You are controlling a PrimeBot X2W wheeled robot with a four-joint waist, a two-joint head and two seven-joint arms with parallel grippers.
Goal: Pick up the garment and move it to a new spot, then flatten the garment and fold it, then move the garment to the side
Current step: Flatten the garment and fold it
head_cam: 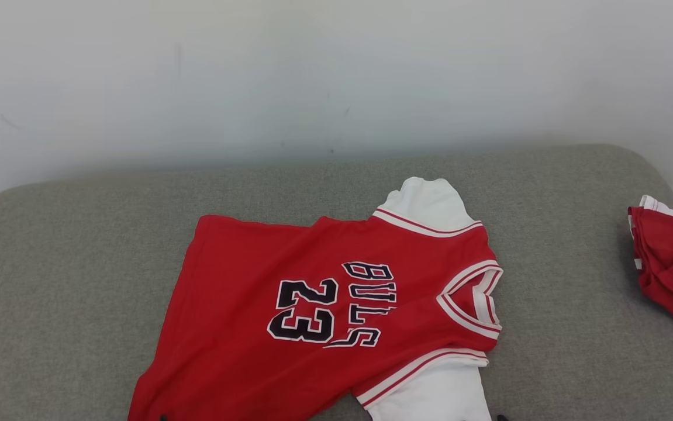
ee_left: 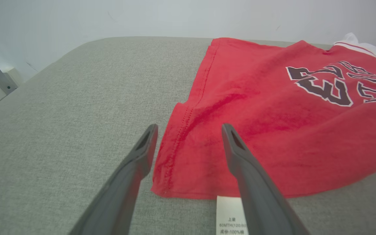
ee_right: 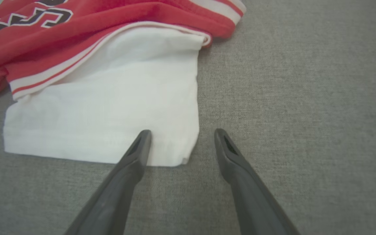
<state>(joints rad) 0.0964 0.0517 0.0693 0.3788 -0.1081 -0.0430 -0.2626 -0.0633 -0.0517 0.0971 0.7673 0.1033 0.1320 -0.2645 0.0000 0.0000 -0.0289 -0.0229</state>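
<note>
Splayed left tool [ee_left: 189, 126], right tool [ee_right: 182, 131] over garment [head_cam: 242, 275]

The head camera looks forward and down from above the near edge of the grey cushion [head_cam: 49, 263]. It takes in the cushion's full width up to the white wall [head_cam: 336, 70], with the red jersey [head_cam: 324, 304] at middle distance. The left wrist camera sits low and close, looking along the left hand [ee_left: 189, 127] across the jersey's hem [ee_left: 188, 111] toward that wall. It shares the hem and the number 23 [ee_left: 321, 86] with the head view. The right wrist camera tilts more steeply down, close over the right hand [ee_right: 180, 132], facing the white sleeve [ee_right: 109, 98]. The head view shows that sleeve at its bottom edge.
</note>
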